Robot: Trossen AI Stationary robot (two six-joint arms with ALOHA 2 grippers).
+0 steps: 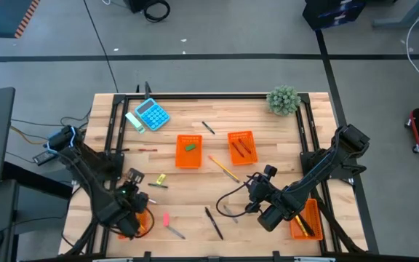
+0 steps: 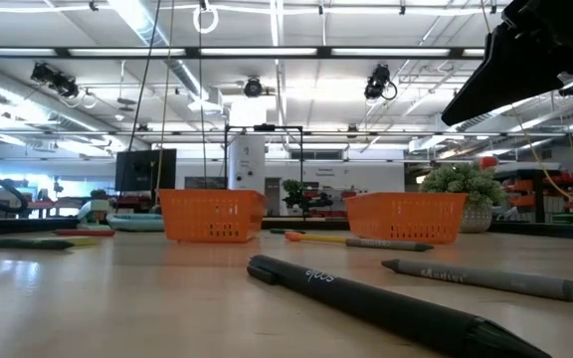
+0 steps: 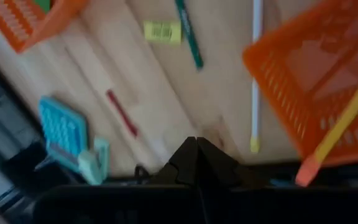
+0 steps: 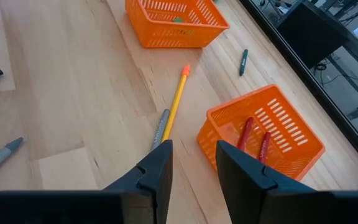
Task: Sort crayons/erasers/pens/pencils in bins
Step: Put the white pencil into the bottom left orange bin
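Left gripper (image 1: 132,177): near the counter's (image 1: 195,200) front left; its fingers (image 3: 194,163) are pressed together with nothing between them.
Front-left bin (image 1: 138,223): under the left arm, a yellow pencil (image 3: 340,124) leaning over its rim.
Calculator (image 1: 152,114): blue, at the back left, a pale green block touching its corner.
Loose items, left half: yellow eraser (image 1: 161,177) and green pen (image 1: 157,185) just beside the left gripper; pink eraser (image 1: 166,218) near the front.
Centre-left bin (image 1: 188,151): holds a green eraser (image 1: 190,147).
Loose pencil (image 1: 224,168): yellow, lying between the two centre bins.
Centre-right bin (image 1: 242,147): holds red crayons (image 4: 252,140).
Black pen (image 1: 214,223): loose near the front centre.
Right gripper (image 1: 262,180): above the counter right of centre, fingers (image 4: 160,165) slightly apart, holding nothing.
Front-right bin (image 1: 305,218): partly under the right arm.
Plant (image 1: 283,100): back right corner.
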